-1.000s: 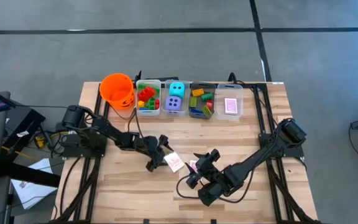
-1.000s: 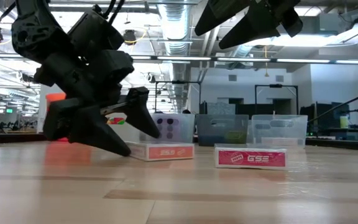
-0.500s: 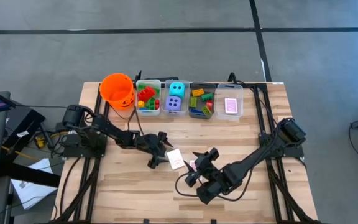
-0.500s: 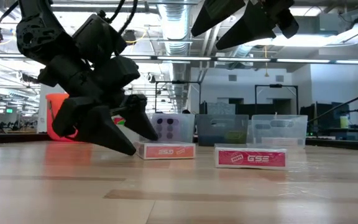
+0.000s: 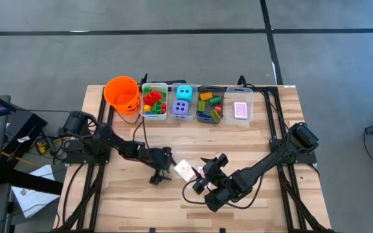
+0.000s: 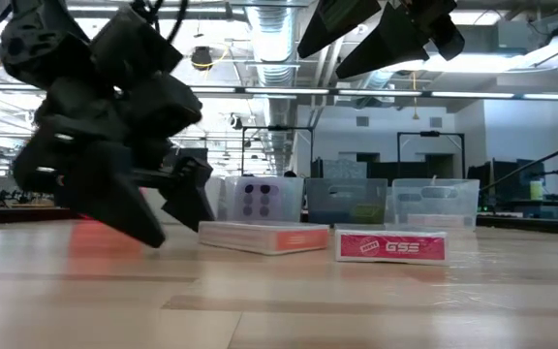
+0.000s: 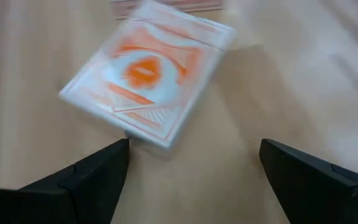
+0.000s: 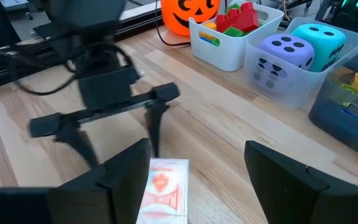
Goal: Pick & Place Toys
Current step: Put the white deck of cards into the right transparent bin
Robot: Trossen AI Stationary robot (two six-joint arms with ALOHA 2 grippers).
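Observation:
An orange-backed card deck (image 7: 146,71) lies flat on the table near its middle (image 5: 184,169), with a pink card deck (image 6: 390,245) flat beside it on the right. My left gripper (image 7: 191,149) is open and empty, just left of the orange deck (image 5: 156,172) and low over the wood. My right gripper (image 8: 197,155) is open and empty. It hangs above the two decks (image 6: 381,34). The orange deck shows between its fingers in the right wrist view (image 8: 163,190). Bricks and two dice sit in the bins at the far edge.
At the far edge stand an orange pumpkin-face bucket (image 5: 122,92) and a row of clear bins: bricks (image 5: 154,102), a cyan and a purple die (image 5: 182,102), more bricks (image 5: 210,107), pink cards (image 5: 240,110). Bare wood lies toward the near edge (image 5: 173,210).
My left gripper has drawn back from the orange deck toward the table's left and near edges, staying open. The deck has stayed flat on the table and has turned a little. My right gripper has kept still.

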